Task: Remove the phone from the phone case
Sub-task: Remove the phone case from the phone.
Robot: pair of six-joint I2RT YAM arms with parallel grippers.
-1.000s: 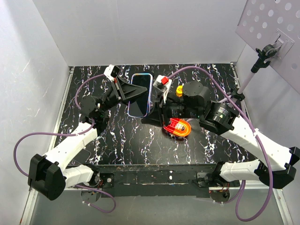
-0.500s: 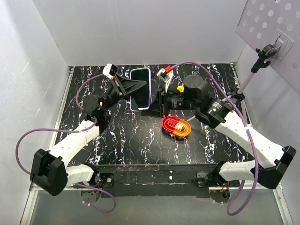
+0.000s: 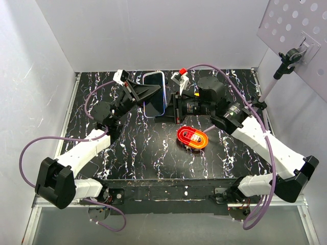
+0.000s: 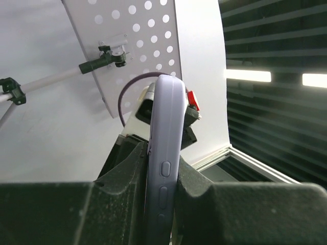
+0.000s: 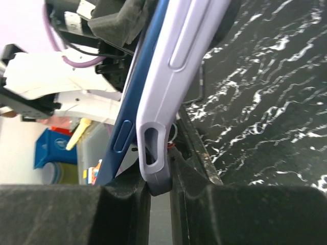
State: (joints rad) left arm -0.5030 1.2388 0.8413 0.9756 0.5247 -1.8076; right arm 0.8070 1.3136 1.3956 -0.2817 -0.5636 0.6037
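Top view: in the upper centre of the frame, the phone (image 3: 154,94) sits between the left gripper (image 3: 148,92) and the right gripper (image 3: 168,108).

Left wrist: the gripper is clamped across the lilac phone case (image 4: 163,148), which stands mid-frame.

Right wrist: the fingers (image 5: 66,214) pinch the case's lower corner, which is peeled slightly away from the blue phone.

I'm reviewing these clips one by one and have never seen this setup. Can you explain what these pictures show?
Two robot arms, left arm and right arm, are bolted at the near edge of a black marbled table. The wide picture looks down from above; the other two come from a camera on each wrist. On the table lies a red oval object. Raised between the arms is a blue phone in a lavender phone case. The left fingers and right fingers each pinch the case's edge.
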